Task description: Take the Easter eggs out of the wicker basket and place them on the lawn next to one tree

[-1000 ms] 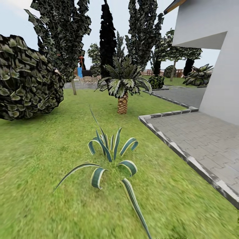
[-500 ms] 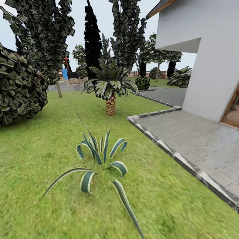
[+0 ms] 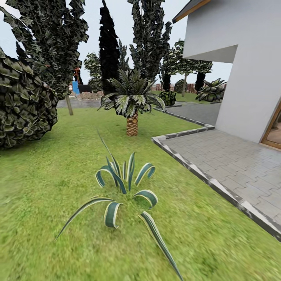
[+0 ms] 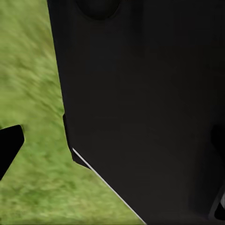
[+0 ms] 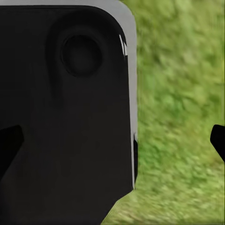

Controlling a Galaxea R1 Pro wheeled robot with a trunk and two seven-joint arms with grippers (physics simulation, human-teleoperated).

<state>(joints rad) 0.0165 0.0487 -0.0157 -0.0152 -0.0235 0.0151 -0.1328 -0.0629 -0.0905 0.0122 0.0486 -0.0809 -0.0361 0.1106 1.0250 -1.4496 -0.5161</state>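
Observation:
The Easter eggs and the wicker basket are out of view. The lawn spreads across the head view. Far back, a tree with a dark crown stands near the wooden fence. In the left wrist view my left gripper is open, its dark fingertips wide apart over grass and my own black body. My right gripper is open too, with one fingertip over grass. Neither holds anything.
A striped spiky plant grows just ahead. Behind it stand a small palm, a round shrub, a slim ragged tree and a black conifer. Grey paving and the house wall lie to the right.
The camera has swung right and edged forward, so the whole scene shifted left and a wooden door frame came into view at the right. Nothing in the garden has moved.

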